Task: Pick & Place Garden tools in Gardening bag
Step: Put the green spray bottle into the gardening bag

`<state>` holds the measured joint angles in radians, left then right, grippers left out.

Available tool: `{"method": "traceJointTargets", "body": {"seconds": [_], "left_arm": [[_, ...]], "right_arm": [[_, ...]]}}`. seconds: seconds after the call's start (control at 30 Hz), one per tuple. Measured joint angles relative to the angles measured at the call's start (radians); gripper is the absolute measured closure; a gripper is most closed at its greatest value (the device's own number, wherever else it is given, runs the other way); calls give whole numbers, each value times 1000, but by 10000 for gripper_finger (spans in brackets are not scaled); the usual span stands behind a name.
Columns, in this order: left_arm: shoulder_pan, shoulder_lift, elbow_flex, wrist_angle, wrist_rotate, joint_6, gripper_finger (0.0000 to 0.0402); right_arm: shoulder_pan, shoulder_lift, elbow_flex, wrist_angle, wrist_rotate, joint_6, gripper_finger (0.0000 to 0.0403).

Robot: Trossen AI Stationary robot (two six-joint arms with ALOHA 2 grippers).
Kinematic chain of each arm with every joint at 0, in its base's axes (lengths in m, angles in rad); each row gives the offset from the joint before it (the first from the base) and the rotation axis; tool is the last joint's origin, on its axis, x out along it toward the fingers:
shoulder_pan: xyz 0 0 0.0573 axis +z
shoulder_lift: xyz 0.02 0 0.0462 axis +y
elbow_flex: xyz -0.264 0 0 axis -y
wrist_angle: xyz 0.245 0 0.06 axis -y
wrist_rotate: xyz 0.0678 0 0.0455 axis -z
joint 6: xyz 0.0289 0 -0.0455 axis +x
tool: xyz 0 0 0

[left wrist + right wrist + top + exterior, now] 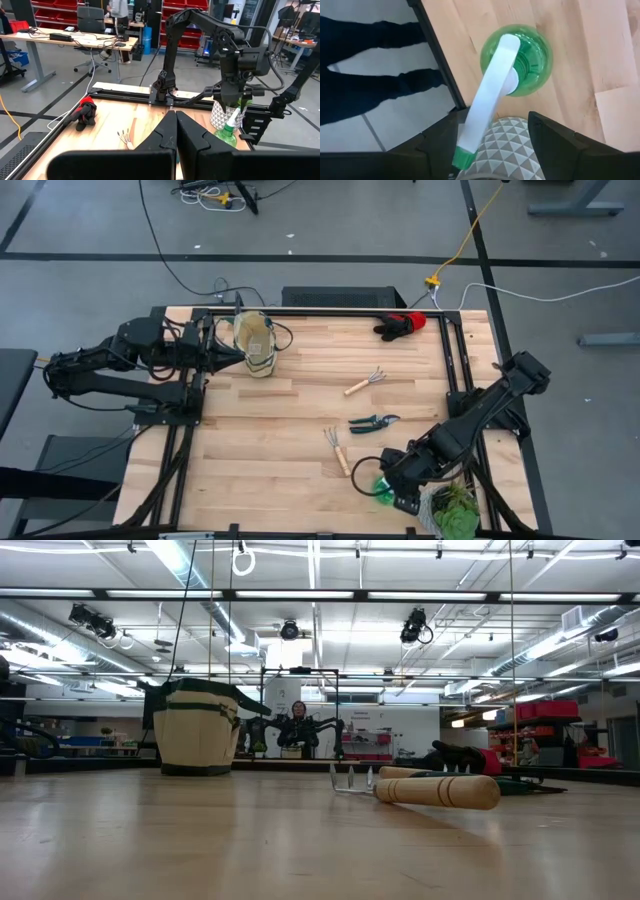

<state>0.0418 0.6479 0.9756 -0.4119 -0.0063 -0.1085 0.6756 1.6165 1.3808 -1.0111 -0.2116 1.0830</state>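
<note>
The beige gardening bag (258,345) stands upright on its base at the table's far left; it also shows in the low view (198,730). My left gripper (242,356) is shut, with its tips at the bag's left rim. My right gripper (396,484) is open at the near right, pointing down over the green spray bottle (532,60). Its fingers stand on either side of the bottle's white head (492,95) without touching it. Two wooden-handled rakes (364,383) (337,450), the shears (373,422) and the red-and-black gloves (400,325) lie on the table. My left gripper's shut tips are at the left side of the bag's rim (246,352), coming level from the table's left. I cannot tell whether they touch it.
The potted plant (455,510) in its grey patterned pot (505,145) stands right beside the bottle, at the near right corner. A person's legs (370,75) stand just off that table edge. The table's black frame rail (437,55) runs close by the bottle.
</note>
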Motion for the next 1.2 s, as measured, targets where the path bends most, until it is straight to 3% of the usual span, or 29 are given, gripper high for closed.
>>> {"method": "traceJointTargets", "body": {"seconds": [0.53, 1.2], "left_arm": [[0, 0, 0, -7, 0, 0, 399], [0, 0, 0, -6, 0, 0, 399]], "right_arm": [[17, 20, -11, -28, -14, -7, 172], [17, 20, -13, -23, -17, -11, 283]]}}
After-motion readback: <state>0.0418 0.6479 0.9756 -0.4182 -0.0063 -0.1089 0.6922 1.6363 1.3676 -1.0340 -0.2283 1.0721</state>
